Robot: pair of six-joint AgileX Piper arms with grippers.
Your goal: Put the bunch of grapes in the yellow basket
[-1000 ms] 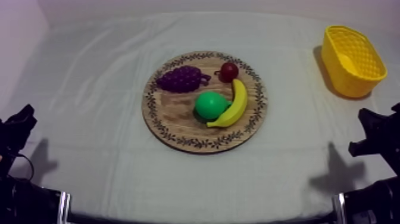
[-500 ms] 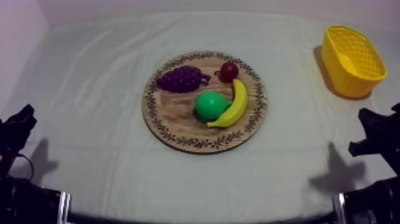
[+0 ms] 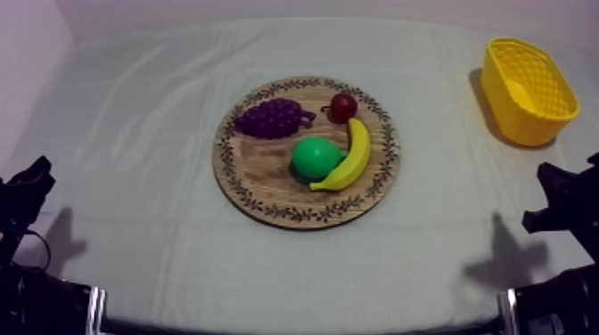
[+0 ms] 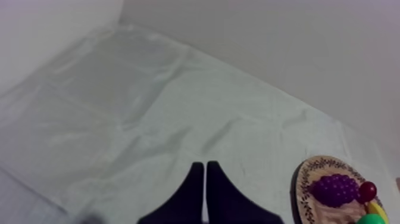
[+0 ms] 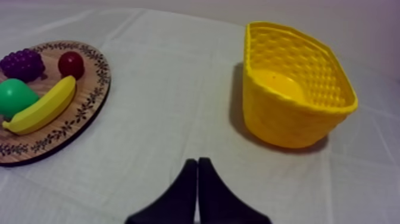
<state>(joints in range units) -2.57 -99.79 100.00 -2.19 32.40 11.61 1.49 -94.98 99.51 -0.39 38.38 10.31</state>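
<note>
Cloth point(image 3: 134, 134): grapes point(image 3: 270, 118) on board point(image 3: 258, 174), small red fruit point(image 3: 343, 107) beside.

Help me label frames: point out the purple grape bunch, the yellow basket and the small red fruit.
Purple bunch of grapes point(image 3: 270, 118): top view, cluster's middle.
Yellow mesh basket point(image 3: 522, 121): top view, near outer wall.
Small red fruit point(image 3: 343, 107): top view, round body's centre.

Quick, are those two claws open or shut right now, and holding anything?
Left gripper: shut, holding nothing.
Right gripper: shut, holding nothing.
</note>
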